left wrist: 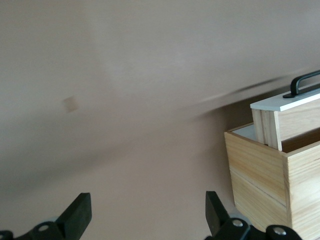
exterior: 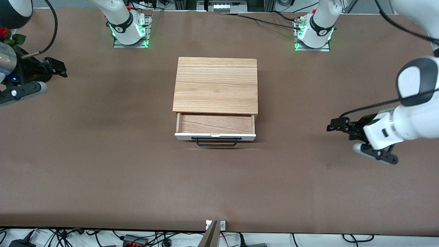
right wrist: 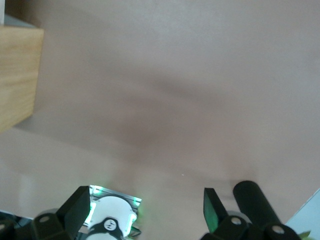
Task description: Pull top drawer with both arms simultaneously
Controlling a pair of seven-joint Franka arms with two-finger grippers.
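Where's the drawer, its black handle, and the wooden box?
top drawer (exterior: 215, 123), front view, its wood bottom.
black handle (exterior: 216, 144), front view, middle of the bar.
wooden box (exterior: 215, 85), front view, its top.

High front camera; two wrist cameras.

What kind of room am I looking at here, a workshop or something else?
Probably a robotics lab: two robot arms are bolted at the edge of a brown table, a small wooden cabinet with its top drawer partly open sits between them, and cables trail along the table's front edge.

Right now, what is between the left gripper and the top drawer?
Only bare brown table lies between the left gripper and the top drawer, as the front view shows.
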